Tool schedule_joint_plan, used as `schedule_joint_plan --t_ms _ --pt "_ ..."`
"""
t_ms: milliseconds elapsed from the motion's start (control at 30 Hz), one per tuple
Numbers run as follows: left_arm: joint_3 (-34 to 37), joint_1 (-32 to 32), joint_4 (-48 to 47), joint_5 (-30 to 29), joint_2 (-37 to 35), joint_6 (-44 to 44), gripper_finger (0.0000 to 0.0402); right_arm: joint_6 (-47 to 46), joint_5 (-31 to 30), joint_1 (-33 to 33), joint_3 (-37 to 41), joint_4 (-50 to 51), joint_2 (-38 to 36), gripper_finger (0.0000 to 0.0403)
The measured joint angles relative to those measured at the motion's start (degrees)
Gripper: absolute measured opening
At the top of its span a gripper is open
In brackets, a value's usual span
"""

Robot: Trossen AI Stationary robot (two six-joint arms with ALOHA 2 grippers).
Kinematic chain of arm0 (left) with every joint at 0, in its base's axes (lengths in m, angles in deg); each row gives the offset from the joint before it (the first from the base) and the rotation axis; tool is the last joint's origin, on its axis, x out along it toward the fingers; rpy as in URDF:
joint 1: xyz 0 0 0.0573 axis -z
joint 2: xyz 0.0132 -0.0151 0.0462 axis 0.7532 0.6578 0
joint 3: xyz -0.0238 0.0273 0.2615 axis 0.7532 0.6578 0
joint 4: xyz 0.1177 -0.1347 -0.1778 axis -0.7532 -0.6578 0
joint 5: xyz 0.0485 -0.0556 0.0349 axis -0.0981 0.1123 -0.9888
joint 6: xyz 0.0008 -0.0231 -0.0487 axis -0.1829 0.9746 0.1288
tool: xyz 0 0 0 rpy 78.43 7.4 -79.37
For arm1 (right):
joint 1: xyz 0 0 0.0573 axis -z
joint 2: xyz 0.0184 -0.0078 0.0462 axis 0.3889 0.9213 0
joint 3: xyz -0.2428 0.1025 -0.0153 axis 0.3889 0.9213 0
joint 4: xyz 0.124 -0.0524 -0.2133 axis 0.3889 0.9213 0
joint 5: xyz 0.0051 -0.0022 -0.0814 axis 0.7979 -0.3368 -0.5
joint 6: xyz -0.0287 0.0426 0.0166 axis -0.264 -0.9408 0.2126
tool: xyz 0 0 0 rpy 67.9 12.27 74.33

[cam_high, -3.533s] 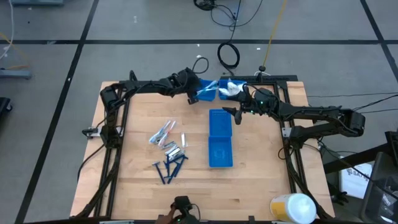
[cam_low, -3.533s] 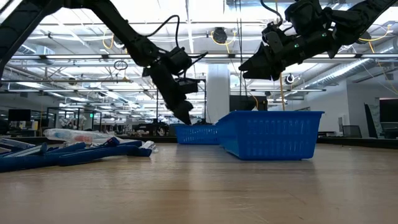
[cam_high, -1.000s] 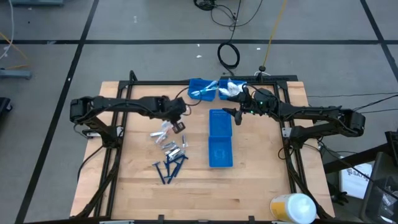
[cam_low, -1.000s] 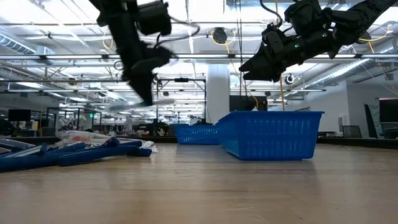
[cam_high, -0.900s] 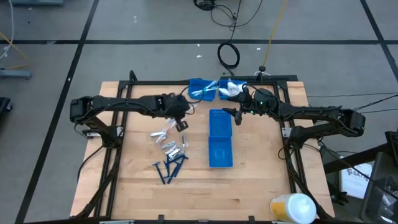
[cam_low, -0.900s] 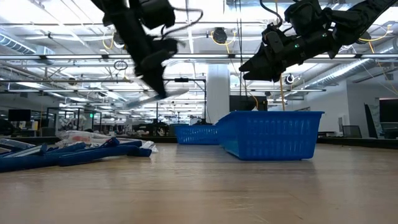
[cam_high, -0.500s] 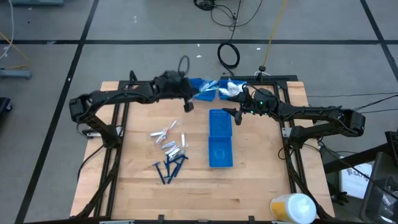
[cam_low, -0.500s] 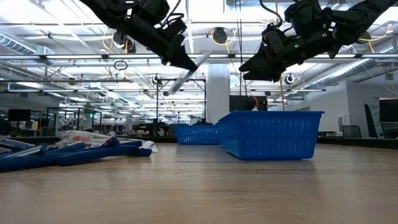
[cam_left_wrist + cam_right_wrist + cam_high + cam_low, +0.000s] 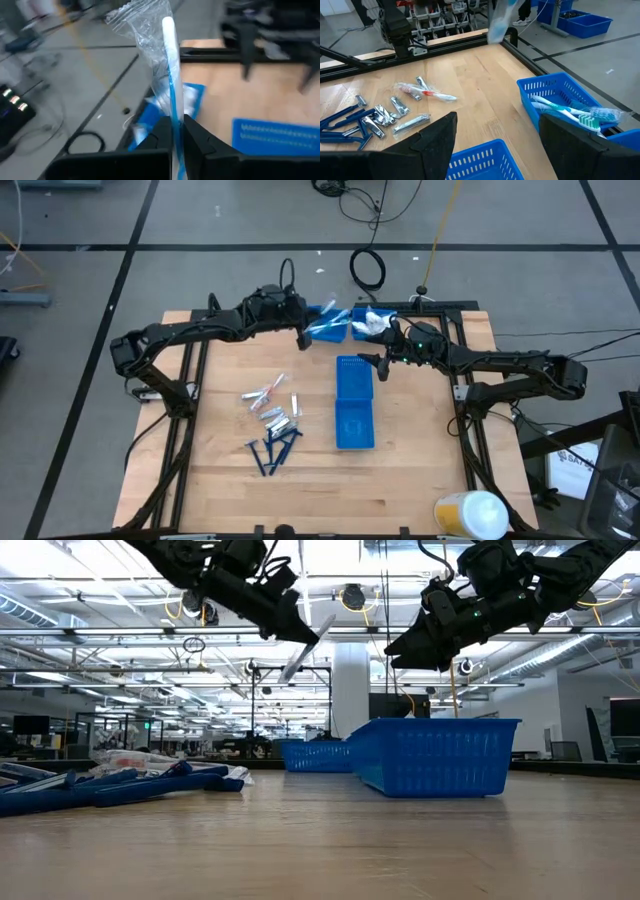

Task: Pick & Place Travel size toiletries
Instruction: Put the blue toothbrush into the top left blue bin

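1. Two arms share the desk (image 9: 420, 430); the left end effector (image 9: 303, 338) hangs above the desk's far edge, its fingers pinched on a wrapped toothbrush (image 9: 167, 60), a slim white stick with a light-blue stripe sealed in a crinkled clear sleeve.
2. Judged from the high view, the step in hand is the drop: the brush is carried high beside the small blue bin (image 9: 326, 323) at the far edge, which already holds similar brushes (image 9: 570, 114).
3. Doing it well likely means bringing the long brush over the bin's middle, lowering it and lining it up with the bin's length before letting go, so the loose wrapper does not catch on the rim.
4. Right end effector (image 9: 495, 140), fingers spread and holding nothing, waits near the far edge above the end of the long blue bin (image 9: 353, 402).
5. Several toiletries remain in a loose pile (image 9: 272, 420) left of the long bin: packets, silvery nail clippers and dark blue razors (image 9: 272, 450) nearer the front edge.
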Motion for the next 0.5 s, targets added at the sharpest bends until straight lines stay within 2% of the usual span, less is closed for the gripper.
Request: schedule_joint_plan --t_ms 133,200,300,367,500 --pt "-10.5 -0.3 -11.5 -6.9 2.0 -1.5 0.0007 0.0 -0.1 0.0 0.0 0.0 0.0 0.0267" --pt "-15.1 0.0 -14.5 -6.7 4.3 -4.9 0.0007 0.0 -0.1 0.0 0.0 -0.2 0.0 0.0267" --pt "-19.2 0.3 -13.8 1.8 7.5 -10.7 0.0004 0.0 -0.2 0.1 0.0 -0.5 0.0 0.0267" --pt "-19.5 -0.3 -9.7 7.3 9.2 -12.5 0.0006 -0.1 -0.3 0.1 0.0 -0.5 0.0 0.0267" --pt "-19.6 -2.5 -6.2 9.0 13.9 -12.5 0.0013 -0.1 -0.3 0.1 0.0 0.0 0.0 0.0267"
